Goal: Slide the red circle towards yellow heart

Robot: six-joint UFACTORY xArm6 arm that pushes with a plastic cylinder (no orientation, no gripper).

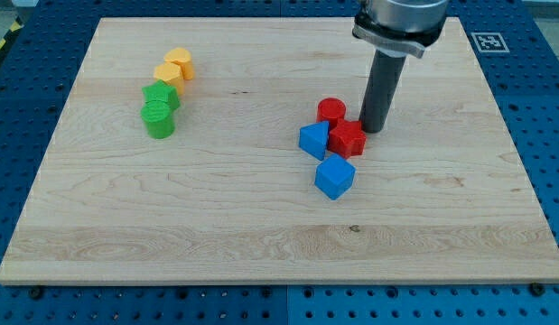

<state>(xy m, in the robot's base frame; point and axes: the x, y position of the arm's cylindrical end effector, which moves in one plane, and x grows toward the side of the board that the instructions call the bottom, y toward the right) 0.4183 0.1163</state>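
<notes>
The red circle [331, 111] sat a little right of the worktop's [261, 235] centre, at the top of a tight cluster: a red star-like block [347, 139] lay just below and to its right, a blue block [313, 141] just below and to its left, and a second blue block [334, 177] lower still. My tip [373, 132] stood just to the view's right of the red circle and slightly lower, hard beside the red star-like block; whether it touched either could not be told. The end effector was a bare rod with nothing to open or close, and it held nothing. The yellow heart [179, 62] lay well apart toward the view's upper left, beside an orange block [167, 74] and above two green blocks [160, 96] [158, 118]. So the circle lay to the left of my tip, and the heart lay farther left and slightly up, roughly along the same line. In my judgement a push leftward with a slight upward lean would suit, though the tip sat a touch low and risked catching the red star-like block first. Being round, the circle showed no long axis and pointed no particular way.
</notes>
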